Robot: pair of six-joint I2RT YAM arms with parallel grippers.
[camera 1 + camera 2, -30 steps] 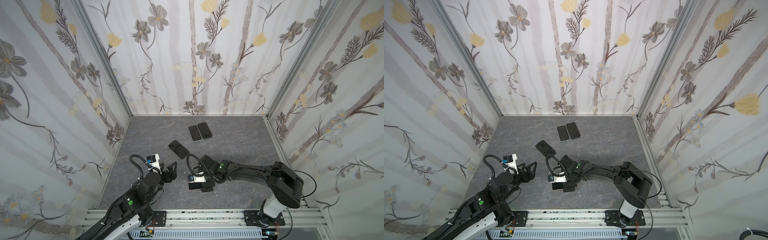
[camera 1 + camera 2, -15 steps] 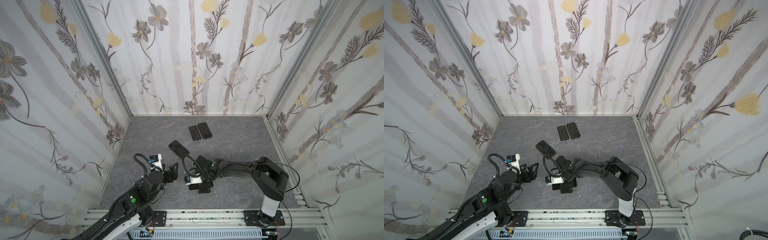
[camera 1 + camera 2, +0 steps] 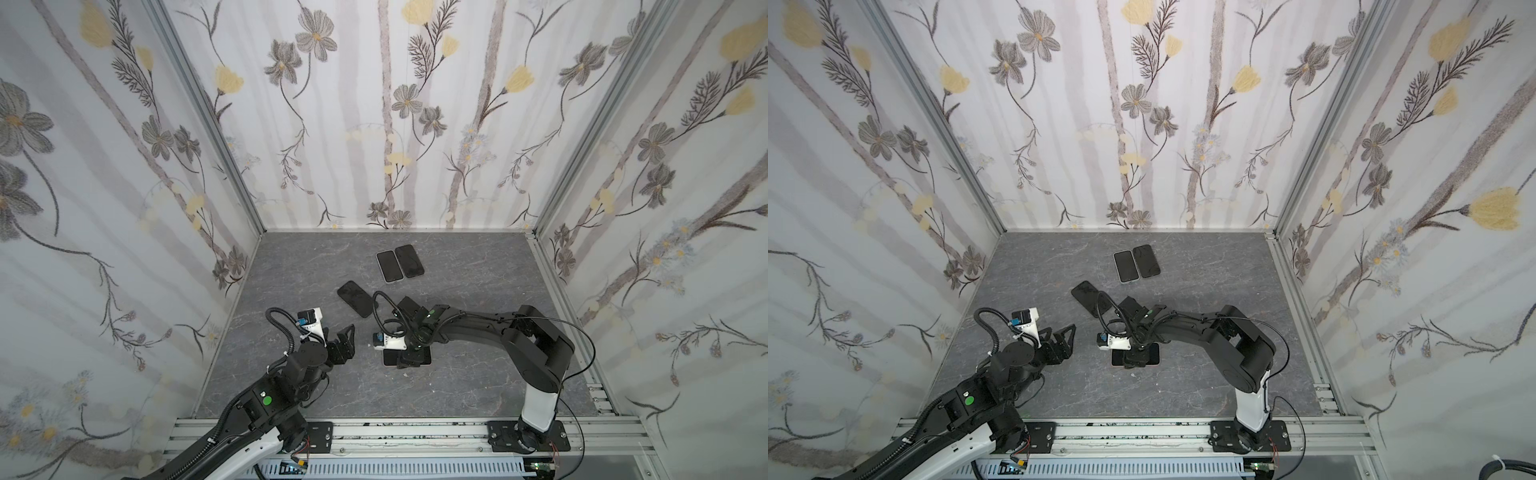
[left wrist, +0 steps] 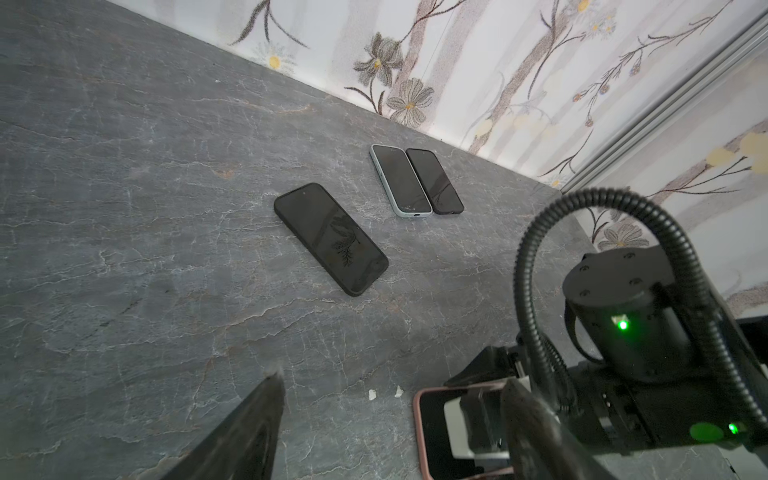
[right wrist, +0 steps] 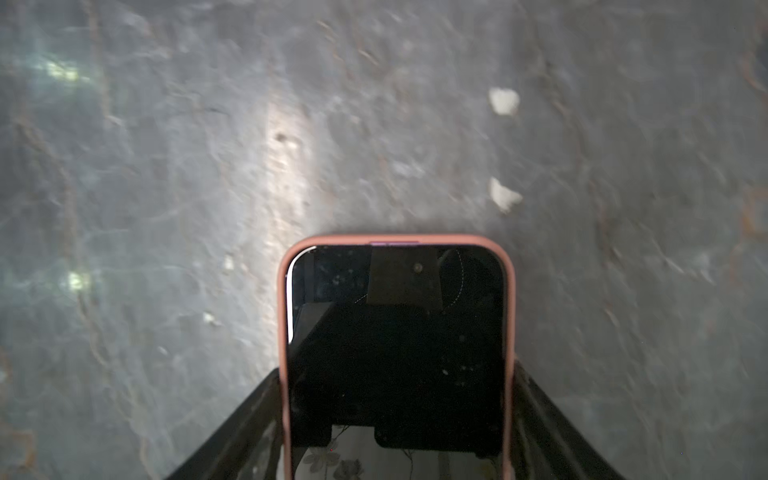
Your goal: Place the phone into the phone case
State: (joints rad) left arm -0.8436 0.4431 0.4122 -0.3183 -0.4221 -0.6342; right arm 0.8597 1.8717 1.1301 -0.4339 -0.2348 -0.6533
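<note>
Right tool straddles the pink phone case low on the worktop. Its fingers lie against both long sides, and it looks clamped on the case, likely to pin it flat and square. The phone lies inside the rim, screen up. A pale sliver at one corner suggests that end is not fully seated. Left tool hangs just beside, jaws wide and empty, probably kept near to press that corner home. A black phone and a pair of phones lie farther back, out of the way.
</note>
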